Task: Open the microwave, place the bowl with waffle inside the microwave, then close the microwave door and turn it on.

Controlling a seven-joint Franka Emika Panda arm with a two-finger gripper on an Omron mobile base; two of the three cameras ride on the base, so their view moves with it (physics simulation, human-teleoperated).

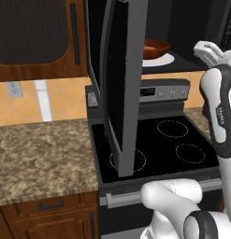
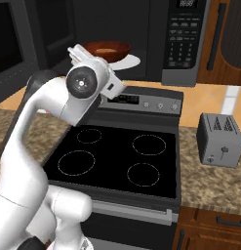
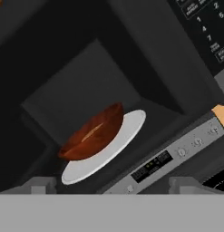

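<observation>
The bowl [image 3: 93,133] is already parked on the turntable plate [image 3: 127,136] inside the microwave [image 2: 183,44]; waffle probably inside. The hand [image 3: 111,190] is spread wide, empty. The microwave door [image 1: 119,88] should be pushed near its handle edge.

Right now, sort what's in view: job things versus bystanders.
Job: microwave, its open microwave door, bowl with waffle on the turntable plate, open end effector.
Bystanders: stove, toaster, counter, cabinet door.
</observation>
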